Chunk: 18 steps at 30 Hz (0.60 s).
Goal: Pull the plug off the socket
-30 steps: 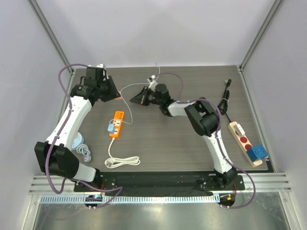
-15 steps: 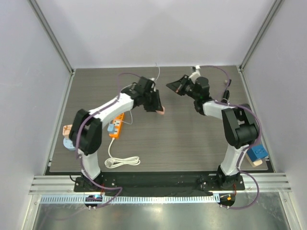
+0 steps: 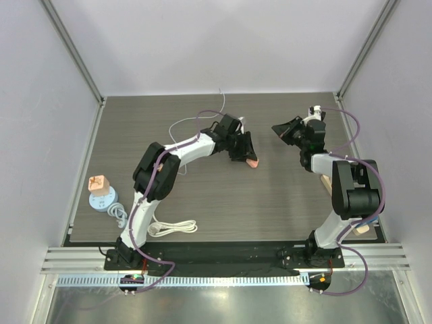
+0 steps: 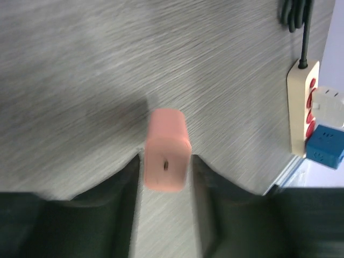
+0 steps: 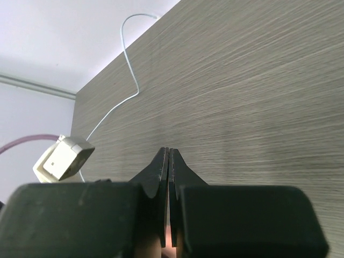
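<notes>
One pink cube point(image 4: 166, 150) hangs above the grey table point(image 3: 283, 196); a second cube point(image 3: 98, 183) tops the round light-blue socket point(image 3: 102, 201).

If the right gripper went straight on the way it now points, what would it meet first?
Probably bare table top. The right gripper, jaws shut, points across open wood; the white cable lies left of that line, though depth is unclear.

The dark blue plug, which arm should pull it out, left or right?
Right, probably. The right gripper is shut but empty, and the plug sits in the socket on that arm's side. The left gripper is busy holding a pink cube.
</notes>
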Available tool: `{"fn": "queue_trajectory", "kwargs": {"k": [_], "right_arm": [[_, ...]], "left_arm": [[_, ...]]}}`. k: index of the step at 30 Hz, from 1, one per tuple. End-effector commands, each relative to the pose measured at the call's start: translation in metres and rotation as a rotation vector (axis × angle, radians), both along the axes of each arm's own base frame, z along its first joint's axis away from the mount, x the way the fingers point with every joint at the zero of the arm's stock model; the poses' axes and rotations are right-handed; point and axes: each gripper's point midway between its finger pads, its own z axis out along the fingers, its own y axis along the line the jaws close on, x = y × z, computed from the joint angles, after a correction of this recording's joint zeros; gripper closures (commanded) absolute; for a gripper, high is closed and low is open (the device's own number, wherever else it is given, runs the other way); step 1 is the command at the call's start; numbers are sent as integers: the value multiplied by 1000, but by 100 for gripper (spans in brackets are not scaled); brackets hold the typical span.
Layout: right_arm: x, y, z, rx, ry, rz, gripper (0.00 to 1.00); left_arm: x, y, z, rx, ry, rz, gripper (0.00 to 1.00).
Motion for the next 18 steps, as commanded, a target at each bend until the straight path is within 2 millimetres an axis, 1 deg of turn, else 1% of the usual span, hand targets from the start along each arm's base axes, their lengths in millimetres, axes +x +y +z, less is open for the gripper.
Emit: {"fn": "queue_trajectory", "kwargs": {"k": [1, 2, 3, 4, 5, 6, 8, 10, 11, 12, 13, 14, 15, 16, 17, 18], "right_arm": [[5, 9, 23, 19, -92, 33, 95], [5, 9, 22, 19, -89, 35, 95], [5, 8, 19, 16, -85, 34, 95], [6, 7, 18, 15, -82, 30, 95], [6, 8, 17, 17, -80, 31, 95], [7, 9, 18, 19, -81, 35, 95], [7, 11, 19, 21, -83, 39, 95], [7, 16, 17, 14, -80, 51, 94], [7, 18, 14, 2, -71, 60, 94], [7, 23, 12, -7, -69, 73, 94], [6, 25, 10, -14, -63, 81, 93], [6, 28, 5, -20, -46, 91, 92], [6, 30, 4, -25, -43, 98, 91], [5, 36, 4, -25, -44, 111, 91], [5, 41, 3, -24, -44, 121, 91], [5, 45, 3, -27, -44, 133, 91]], "left_arm": [[14, -12, 32, -39, -136, -81, 50], [15, -8, 31, -16, -140, -81, 45], [16, 2, 25, 34, -139, -60, 39], [17, 5, 30, 45, -151, -61, 32], [19, 8, 33, 55, -169, -72, 32], [18, 16, 33, 91, -154, -72, 30], [19, 23, 53, 115, -187, -66, 30], [20, 40, 64, 179, -227, -47, 29], [16, 51, 87, 193, -264, -33, 28], [21, 64, 96, 242, -311, -5, 27], [17, 73, 109, 261, -342, 4, 26], [11, 90, 135, 281, -385, 33, 25], [2, 105, 136, 323, -401, 31, 24], [3, 125, 144, 384, -438, 77, 21], [-10, 146, 170, 398, -475, 102, 19], [-20, 164, 162, 453, -466, 101, 17]]}}
